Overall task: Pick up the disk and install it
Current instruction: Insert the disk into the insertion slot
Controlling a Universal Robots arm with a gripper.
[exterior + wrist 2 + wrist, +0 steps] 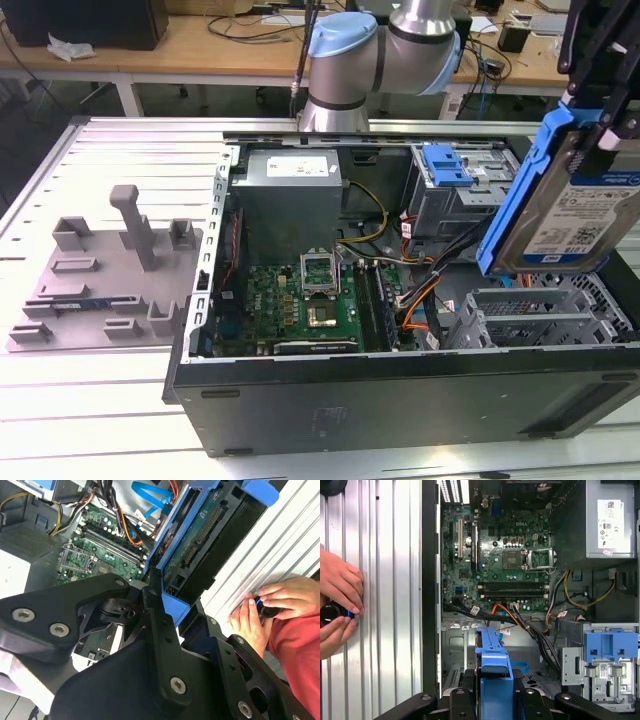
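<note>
The slatted surface [100, 430] spreads beneath the end effector [598, 112], with the open case [400, 400] right below it. The end effector is clenched on the disk [572, 210], which hangs tilted above the drive cage [540, 315]. The disk's label is too small to read and its edge is cut off. A person's hands [340, 587] rest on the surface alongside.

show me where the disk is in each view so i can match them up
Exterior view: the disk hangs tilted at the exterior view's right, above the drive cage.
Second wrist view: the disk shows its green circuit-board underside, beside the ribbed table.
First wrist view: the disk is edge-on, blue rail toward the camera.
Shared landmark: the green motherboard.
</note>
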